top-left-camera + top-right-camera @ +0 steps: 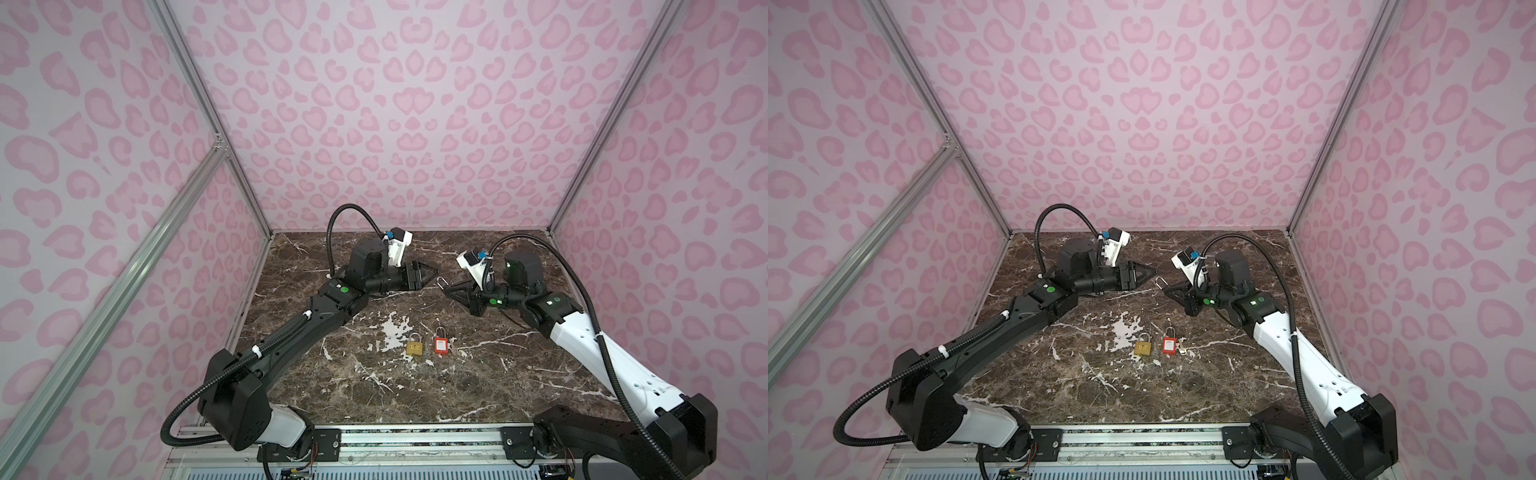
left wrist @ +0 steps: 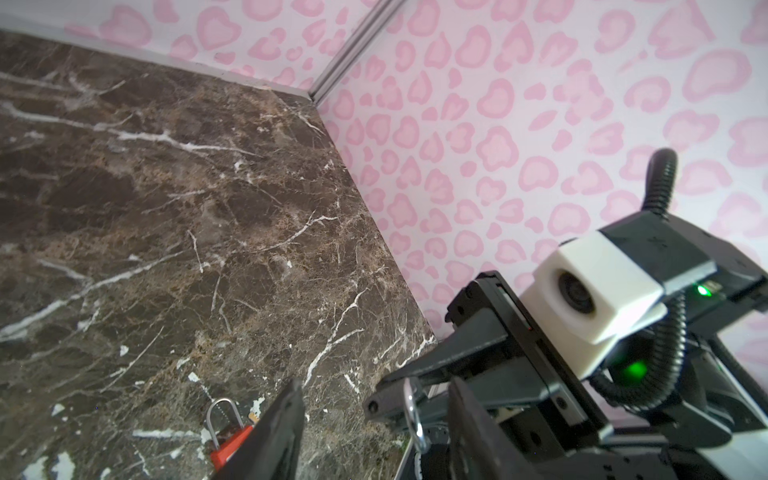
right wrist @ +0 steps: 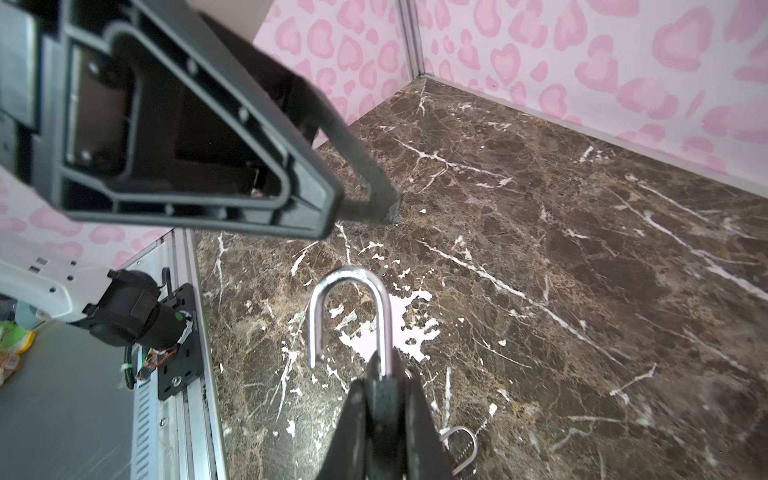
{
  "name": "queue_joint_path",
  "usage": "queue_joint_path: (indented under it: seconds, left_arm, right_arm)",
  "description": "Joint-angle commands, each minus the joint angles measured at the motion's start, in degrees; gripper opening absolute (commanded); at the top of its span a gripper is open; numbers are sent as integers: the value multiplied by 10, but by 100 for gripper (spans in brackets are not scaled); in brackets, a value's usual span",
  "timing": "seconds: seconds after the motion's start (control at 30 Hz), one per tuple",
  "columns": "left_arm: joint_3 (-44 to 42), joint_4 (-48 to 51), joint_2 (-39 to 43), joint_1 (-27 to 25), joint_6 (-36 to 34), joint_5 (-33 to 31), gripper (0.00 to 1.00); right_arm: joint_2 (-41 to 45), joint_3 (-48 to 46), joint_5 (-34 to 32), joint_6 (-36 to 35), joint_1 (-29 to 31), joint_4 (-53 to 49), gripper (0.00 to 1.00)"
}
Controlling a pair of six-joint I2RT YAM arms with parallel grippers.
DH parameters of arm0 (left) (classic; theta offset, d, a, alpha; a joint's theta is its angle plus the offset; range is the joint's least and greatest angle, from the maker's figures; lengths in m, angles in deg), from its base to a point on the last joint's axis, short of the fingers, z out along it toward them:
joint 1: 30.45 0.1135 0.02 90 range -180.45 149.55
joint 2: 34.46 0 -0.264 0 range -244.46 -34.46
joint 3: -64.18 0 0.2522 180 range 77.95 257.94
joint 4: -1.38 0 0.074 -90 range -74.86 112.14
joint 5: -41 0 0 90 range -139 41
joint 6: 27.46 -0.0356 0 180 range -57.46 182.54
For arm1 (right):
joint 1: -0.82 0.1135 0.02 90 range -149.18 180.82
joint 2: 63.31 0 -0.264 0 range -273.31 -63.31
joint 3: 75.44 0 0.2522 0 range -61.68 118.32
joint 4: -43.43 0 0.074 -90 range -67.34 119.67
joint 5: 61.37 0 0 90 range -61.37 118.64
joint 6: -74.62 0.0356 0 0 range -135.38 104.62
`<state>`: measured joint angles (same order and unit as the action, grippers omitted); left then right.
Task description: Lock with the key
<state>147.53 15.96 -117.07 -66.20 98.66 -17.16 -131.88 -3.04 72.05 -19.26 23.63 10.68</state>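
Your right gripper [image 3: 382, 376] is pinching a dark padlock [image 3: 380, 401], its smooth steel shackle [image 3: 316, 320] arching open ahead; your left gripper [image 1: 433, 274], opposite, is standing spread.

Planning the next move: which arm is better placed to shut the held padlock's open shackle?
Likely left: left end effector is open and free, facing the shackle; right end effector is shut on the padlock.

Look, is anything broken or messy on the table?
Yes. The table top looks chipped: ragged white patches show in its brown marble, beside the gold padlock. The padlock in the right gripper has its loop open.
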Motion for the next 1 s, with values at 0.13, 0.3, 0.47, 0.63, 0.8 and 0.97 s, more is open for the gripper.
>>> queue_joint_path:
  seconds: [0.13,0.3,0.47,0.63,0.8,0.97]
  left_arm:
    - [-10,44,79,3,-238,54,64]
    - [-79,27,163,2,-378,92,68]
    - [-69,109,186,3,-413,141,69]
    - [-73,133,188,2,-389,171,62]
    - [-96,124,202,2,-381,159,58]
    - [-94,126,194,2,-369,154,49]
  right_arm:
    - [9,43,30,-152,2,-155,0]
    - [18,39,31,-187,16,-164,0]
    - [5,68,4,-202,58,-191,0]
    - [8,88,1,-199,95,-185,0]
    - [13,98,4,-188,122,-168,0]
    - [2,107,2,-181,139,-167,0]
